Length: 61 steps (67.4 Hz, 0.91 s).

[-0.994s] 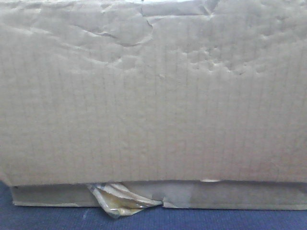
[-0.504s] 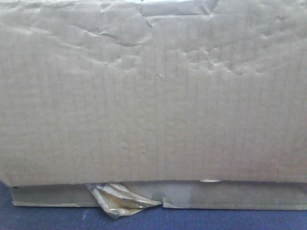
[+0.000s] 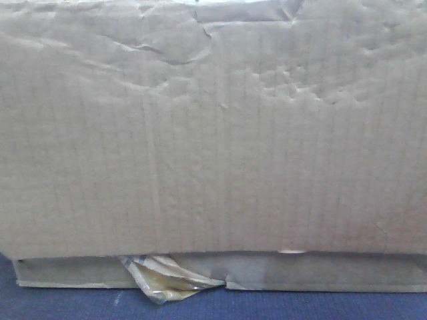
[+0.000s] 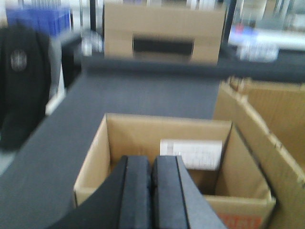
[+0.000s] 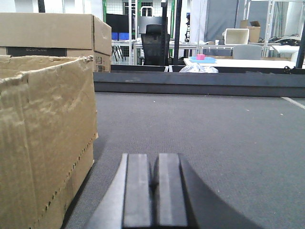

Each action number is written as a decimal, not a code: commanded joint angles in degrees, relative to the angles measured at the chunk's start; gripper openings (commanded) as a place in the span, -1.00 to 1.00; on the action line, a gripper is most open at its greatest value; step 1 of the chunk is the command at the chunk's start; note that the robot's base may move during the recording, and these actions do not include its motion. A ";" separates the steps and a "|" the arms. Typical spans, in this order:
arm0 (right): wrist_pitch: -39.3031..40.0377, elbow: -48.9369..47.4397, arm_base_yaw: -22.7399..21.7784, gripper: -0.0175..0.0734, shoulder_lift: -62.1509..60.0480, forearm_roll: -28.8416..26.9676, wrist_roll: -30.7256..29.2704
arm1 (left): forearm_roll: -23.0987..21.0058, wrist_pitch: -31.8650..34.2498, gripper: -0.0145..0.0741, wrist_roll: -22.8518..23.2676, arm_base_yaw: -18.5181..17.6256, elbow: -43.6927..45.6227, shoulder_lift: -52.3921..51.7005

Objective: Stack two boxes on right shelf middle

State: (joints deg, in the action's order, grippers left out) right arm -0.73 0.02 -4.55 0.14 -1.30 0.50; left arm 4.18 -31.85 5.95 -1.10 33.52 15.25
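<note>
Pre-grasp, I reckon: left end effector (image 4: 152,164) and right end effector (image 5: 155,162) both pressed together, empty, tall dented box (image 5: 43,138) just left of the right one, so next, squeeze it from both sides.

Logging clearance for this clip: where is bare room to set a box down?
Bare carpet right of the tall box, up to the far ledge. Crowded by the left gripper: an open box, another cardboard wall alongside.
</note>
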 commanded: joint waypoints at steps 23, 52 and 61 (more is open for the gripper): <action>1.19 -0.02 -0.40 -0.98 -0.14 -0.03 -0.18 | 0.79 -18.46 -0.92 -0.03 0.06 20.89 28.21; 1.19 -0.02 -0.40 -0.98 -0.14 -0.03 -0.18 | -2.98 -30.18 -0.92 -12.12 3.44 42.51 58.70; 1.19 -0.02 -0.40 -0.98 -0.14 -0.03 -0.18 | -8.12 -30.41 -0.92 -15.35 8.49 44.84 63.21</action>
State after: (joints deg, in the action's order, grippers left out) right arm -0.73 0.02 -4.55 0.14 -1.30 0.50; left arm -1.10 -61.55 -7.16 4.53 76.72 76.38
